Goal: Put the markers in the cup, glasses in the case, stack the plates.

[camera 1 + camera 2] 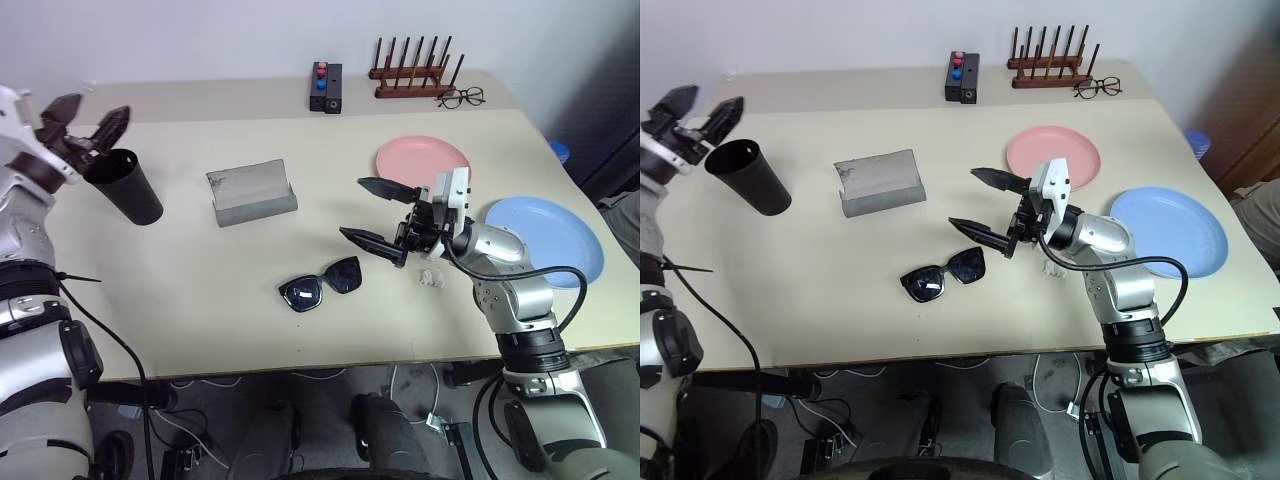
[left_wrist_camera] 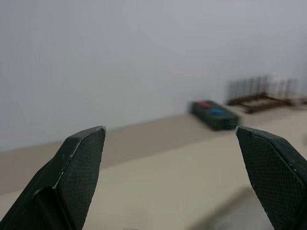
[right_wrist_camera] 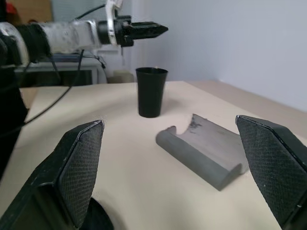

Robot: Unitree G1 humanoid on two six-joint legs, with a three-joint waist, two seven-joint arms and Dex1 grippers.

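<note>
The black cup point(image 1: 125, 187) stands upright at the table's left. My left gripper point(image 1: 92, 111) hovers open just above its rim, nothing between its fingers point(image 2: 79, 167). The markers are hidden from view. The grey case point(image 1: 251, 194) lies open in the middle of the table. The black glasses point(image 1: 320, 284) rest nearer the front edge. My right gripper point(image 1: 352, 208) is open and empty, just right of the glasses and above the table, pointing toward the case point(image 3: 206, 148) and cup point(image 3: 151, 91). The pink plate point(image 1: 423, 158) and blue plate point(image 1: 545, 238) lie side by side on the right, unstacked.
A black box with red and blue buttons point(image 1: 325, 87), a wooden rack point(image 1: 415, 72) and wire-framed spectacles point(image 1: 461, 97) sit along the far edge. A small white crumpled scrap point(image 1: 432, 278) lies beneath my right wrist. The blue plate is close to the table's right edge.
</note>
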